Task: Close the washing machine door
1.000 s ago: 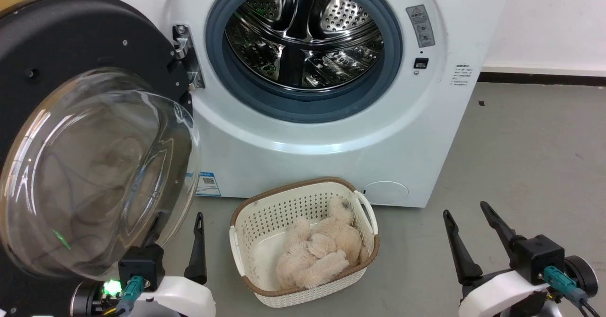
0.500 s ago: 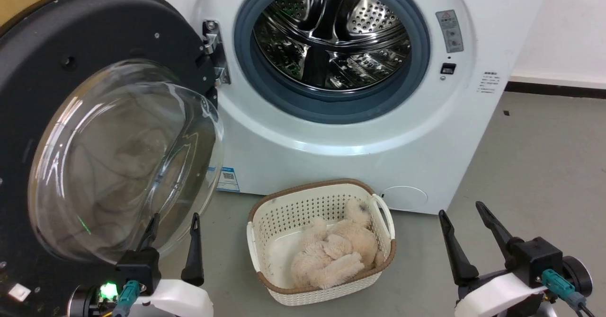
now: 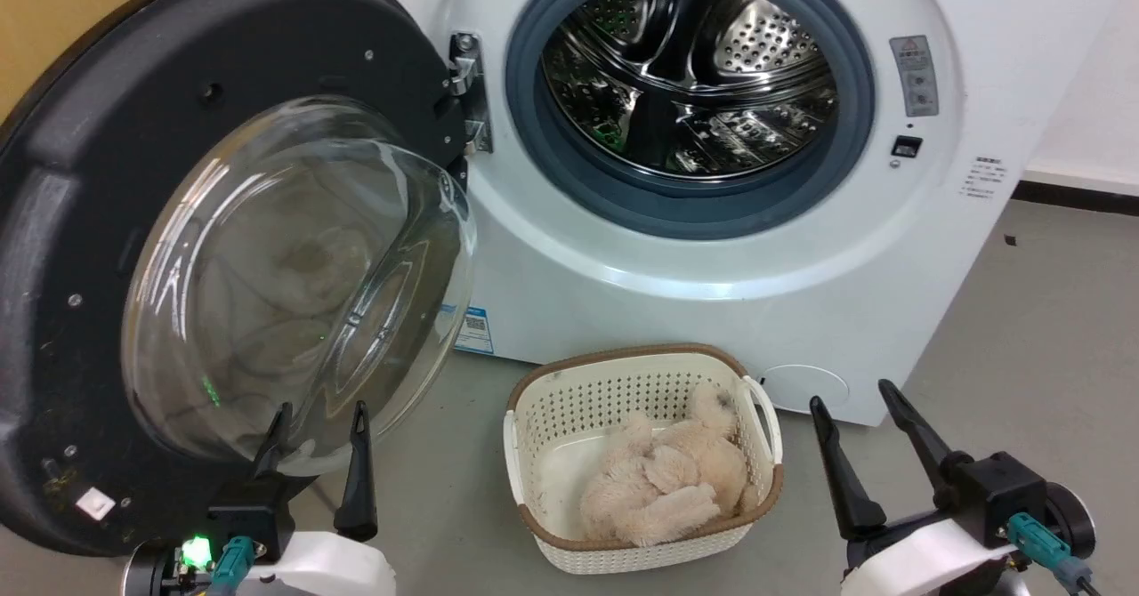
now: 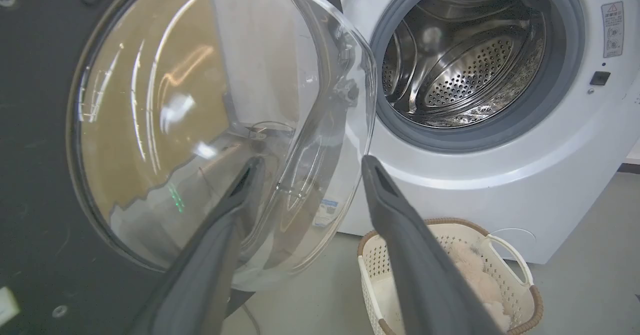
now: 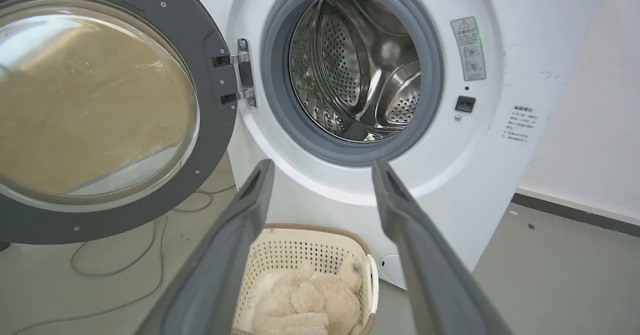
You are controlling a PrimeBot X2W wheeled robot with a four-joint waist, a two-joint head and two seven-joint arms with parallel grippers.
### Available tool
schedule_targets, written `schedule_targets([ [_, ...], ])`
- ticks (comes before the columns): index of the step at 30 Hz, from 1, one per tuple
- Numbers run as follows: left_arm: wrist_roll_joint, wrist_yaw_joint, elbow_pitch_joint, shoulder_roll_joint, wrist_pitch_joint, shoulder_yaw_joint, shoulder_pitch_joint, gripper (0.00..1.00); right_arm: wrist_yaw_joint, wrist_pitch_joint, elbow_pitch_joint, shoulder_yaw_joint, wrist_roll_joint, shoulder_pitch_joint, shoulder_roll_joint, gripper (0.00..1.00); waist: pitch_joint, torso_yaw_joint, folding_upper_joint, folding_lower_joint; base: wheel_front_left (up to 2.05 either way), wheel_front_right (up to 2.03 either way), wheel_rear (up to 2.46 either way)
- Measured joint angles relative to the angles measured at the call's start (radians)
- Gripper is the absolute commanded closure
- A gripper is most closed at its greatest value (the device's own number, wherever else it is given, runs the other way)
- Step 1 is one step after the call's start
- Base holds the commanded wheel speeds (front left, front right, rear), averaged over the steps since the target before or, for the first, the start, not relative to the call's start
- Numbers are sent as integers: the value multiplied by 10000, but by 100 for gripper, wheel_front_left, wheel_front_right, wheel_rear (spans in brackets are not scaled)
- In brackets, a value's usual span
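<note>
**Left gripper (image 3: 321, 409) open at the glass of the wide-open door**

The washing machine door (image 3: 107, 160) stood fully swung out on its metal hinge (image 3: 467, 89), at the left side of the washing machine (image 3: 712, 311). Its inner face and its bulging glass bowl (image 3: 294, 276) were turned toward the robot. The round opening was uncovered, with the steel drum (image 3: 694, 80) and the grey rubber seal (image 3: 685, 213) in plain sight.

The left gripper had its two fingers spread, with nothing between them. In the head view the tips overlapped the lower edge of the glass bowl. In the left wrist view one finger lay in front of the glass and the other just beside its rim. Whether a finger touched the glass, I cannot tell.

The right gripper (image 3: 850, 393) was also spread and empty, low at the right, well apart from the door, and it pointed toward the machine front.

Compared with one second before, the whole head view had shifted. The machine and the cream basket (image 3: 605, 391) with the plush toy (image 3: 667, 480) now sat further right in the picture, and more of the door's black rim came in at the left, so the camera had turned. The door kept the same open angle. The basket remained on the grey floor (image 3: 1023, 311) just before the machine, near the blue sticker (image 3: 474, 329). Both left fingers were now visible against the glass, where before one was beside it.
</note>
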Motion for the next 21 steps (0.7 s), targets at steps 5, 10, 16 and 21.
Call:
schedule_targets([
  [5, -10, 8, 8, 0, -117, 19, 19, 0, 0, -128, 42, 75, 12, 0, 0, 0, -11, 285, 0, 0, 0, 0, 0],
  [10, -12, 8, 10, 0, -224, 44, 72, 0, 0, -234, 79, 157, 31, 0, 0, 0, -16, 581, 0, 0, 0, 0, 0],
  [16, -13, 8, 10, 0, -334, 75, 103, 0, 0, -345, 105, 232, 105, 0, 0, 0, -16, 946, 0, 0, 0, 0, 0],
  [21, -13, 10, 10, 0, -497, 123, 119, 0, 0, -510, 151, 378, 205, 0, 0, 0, -12, 1359, 0, 0, 0, 0, 0],
])
